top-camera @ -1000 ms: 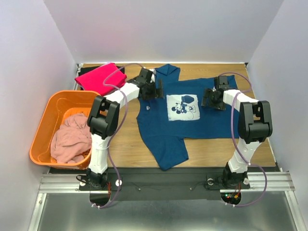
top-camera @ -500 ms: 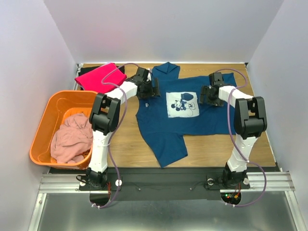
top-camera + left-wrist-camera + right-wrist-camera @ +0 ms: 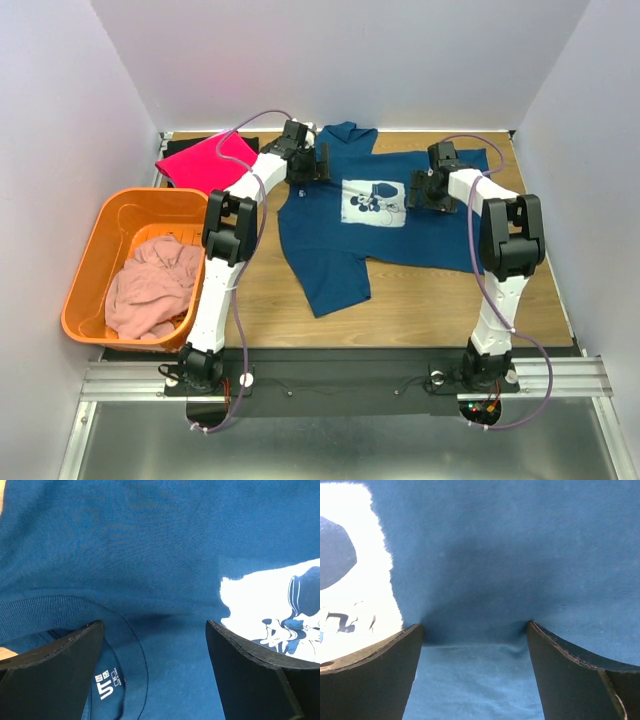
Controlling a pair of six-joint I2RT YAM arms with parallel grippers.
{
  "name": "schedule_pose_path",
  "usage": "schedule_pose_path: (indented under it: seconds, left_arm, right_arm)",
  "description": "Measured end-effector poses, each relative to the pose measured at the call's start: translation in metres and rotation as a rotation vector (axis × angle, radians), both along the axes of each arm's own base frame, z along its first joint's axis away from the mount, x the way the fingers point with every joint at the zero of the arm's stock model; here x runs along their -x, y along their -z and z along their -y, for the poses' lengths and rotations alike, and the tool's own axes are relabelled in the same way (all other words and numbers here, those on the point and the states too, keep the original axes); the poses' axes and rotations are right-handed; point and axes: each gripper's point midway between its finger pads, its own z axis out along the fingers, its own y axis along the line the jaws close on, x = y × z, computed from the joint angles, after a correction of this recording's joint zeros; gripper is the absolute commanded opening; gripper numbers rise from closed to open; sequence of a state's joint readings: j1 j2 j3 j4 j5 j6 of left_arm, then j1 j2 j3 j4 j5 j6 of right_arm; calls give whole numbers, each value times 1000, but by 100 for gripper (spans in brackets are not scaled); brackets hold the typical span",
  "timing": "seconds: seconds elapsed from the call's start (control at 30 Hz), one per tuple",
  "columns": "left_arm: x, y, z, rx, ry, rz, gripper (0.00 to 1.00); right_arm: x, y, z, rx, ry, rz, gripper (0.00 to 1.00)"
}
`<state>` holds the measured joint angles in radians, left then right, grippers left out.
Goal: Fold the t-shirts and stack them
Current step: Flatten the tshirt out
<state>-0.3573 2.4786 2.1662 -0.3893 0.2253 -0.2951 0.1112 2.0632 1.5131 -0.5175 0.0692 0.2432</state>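
A navy blue t-shirt (image 3: pixel 400 225) with a white cartoon-mouse print (image 3: pixel 372 197) lies spread face up on the wooden table. My left gripper (image 3: pixel 316 166) is open and pressed onto the cloth by the collar (image 3: pixel 125 645), where the label (image 3: pixel 106 682) shows. My right gripper (image 3: pixel 421 190) is open too, its fingertips (image 3: pixel 535 635) pushing a small crease into the cloth right of the print (image 3: pixel 350 580). Neither holds anything. A bright pink t-shirt (image 3: pixel 205 160) lies folded at the back left. A pale dusty-pink t-shirt (image 3: pixel 150 288) is bunched in the basket.
The orange plastic basket (image 3: pixel 88 262) stands at the left edge of the table. Grey walls close in the back and both sides. Bare wood (image 3: pixel 440 300) shows in front of the navy shirt, towards the arm bases.
Both arms have reached farther back, and the navy shirt has slid with them towards the rear wall. Its near sleeve has moved away from the front edge. Both grippers stayed open.
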Motion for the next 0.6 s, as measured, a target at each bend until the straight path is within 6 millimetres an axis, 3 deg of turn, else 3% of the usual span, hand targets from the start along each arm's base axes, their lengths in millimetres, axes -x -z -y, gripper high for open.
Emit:
schedule_pose_path:
  seconds: [0.1, 0.17, 0.27, 0.33, 0.5, 0.6]
  left_arm:
    - [7, 2, -3, -9, 5, -2, 96]
    - [26, 1, -11, -37, 0, -20, 96]
    - [60, -2, -26, -87, -15, -51, 96]
    - [79, -16, -34, -118, -31, -38, 97]
    - [136, -103, -24, -98, -54, 143, 98]
    - [175, -133, -11, -28, -46, 206, 98]
  right_arm:
    - [3, -2, -5, -17, -12, -7, 89]
    - [8, -6, -7, -28, -15, -12, 90]
    - [19, -25, -10, -44, -22, 5, 90]
    - [25, -49, -10, -55, -24, 51, 91]
    - [49, -104, -10, -79, -17, 172, 94]
    - [71, -110, -5, -88, 7, 187, 94]
